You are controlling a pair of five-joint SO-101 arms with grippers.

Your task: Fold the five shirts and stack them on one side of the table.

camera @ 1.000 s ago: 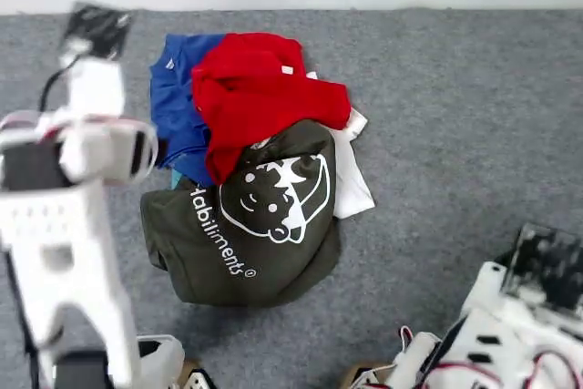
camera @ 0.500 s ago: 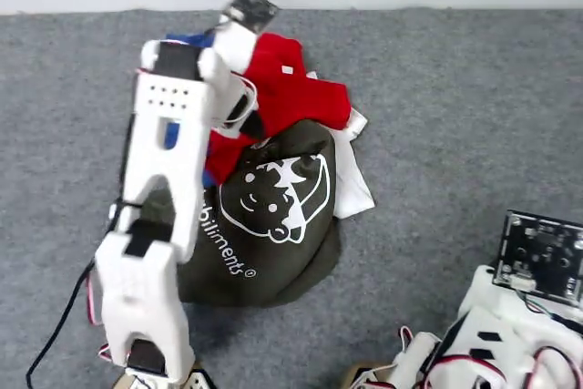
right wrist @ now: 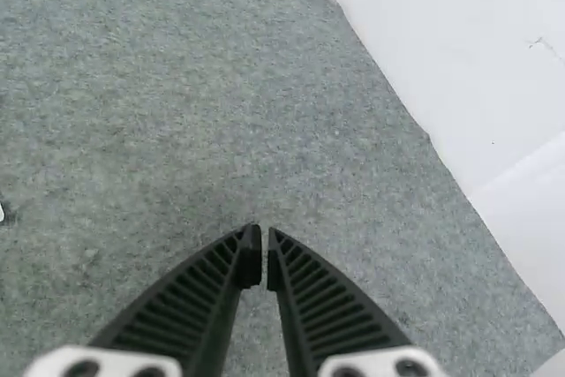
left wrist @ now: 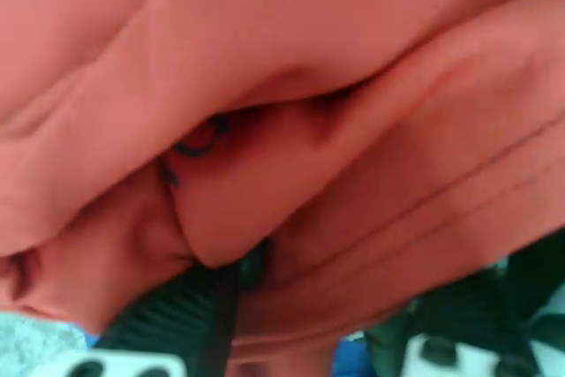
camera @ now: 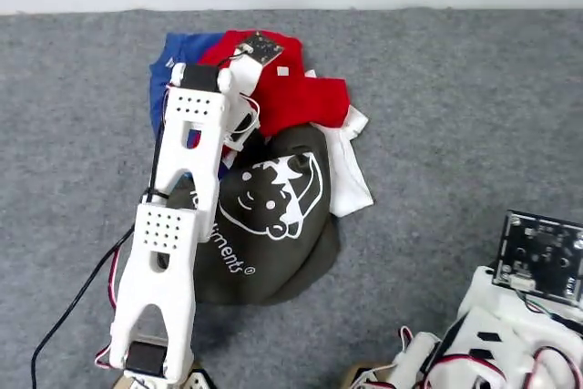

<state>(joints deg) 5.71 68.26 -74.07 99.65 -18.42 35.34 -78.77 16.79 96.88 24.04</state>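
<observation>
A heap of shirts lies at the table's back centre. A red shirt (camera: 305,97) is on top, over a blue shirt (camera: 168,88) and a white shirt (camera: 348,179). In front, a dark olive shirt (camera: 273,243) with a white print is bunched up. My left arm stretches from the front edge over the heap, and my left gripper (camera: 239,129) is pressed down into the red shirt where it meets the olive one. Up close, red folds (left wrist: 335,59) wrap around the left gripper (left wrist: 252,262). My right gripper (right wrist: 263,258) is shut and empty above bare carpet.
Grey carpet (camera: 455,116) covers the table, with open room right of the heap and at the far left. A white wall (right wrist: 459,50) borders the carpet. My right arm's wrist (camera: 519,316) sits at the front right corner.
My left arm swung in from the left edge over the heap and lowered its gripper into the red shirt. The olive shirt shifted slightly. The right arm's wrist tilted a little.
</observation>
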